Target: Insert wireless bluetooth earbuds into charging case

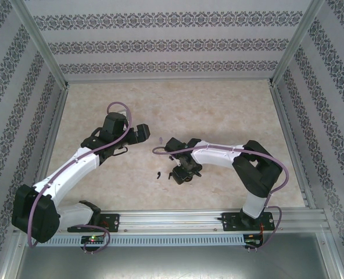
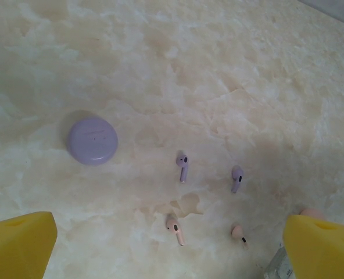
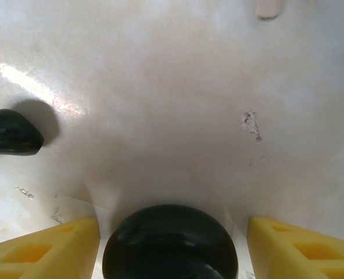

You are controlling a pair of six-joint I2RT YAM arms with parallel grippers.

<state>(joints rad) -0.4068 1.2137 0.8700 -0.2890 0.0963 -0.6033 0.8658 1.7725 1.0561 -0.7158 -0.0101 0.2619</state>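
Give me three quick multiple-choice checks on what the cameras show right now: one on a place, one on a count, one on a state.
1. Where is the black case?
A) between the right fingers
B) against the back wall
C) under the left arm

2. How many buds does the left wrist view show near the lilac case?
A) two
B) four
C) six

3. How are the left fingers?
A) shut on a pink bud
B) shut on the lilac case
C) wide apart, holding nothing

Answers:
1 A: a yellow finger stands on each side of it in the right wrist view.
2 B: two lilac buds and two pink buds lie there.
3 C: they sit at opposite corners of the view, nothing gripped.
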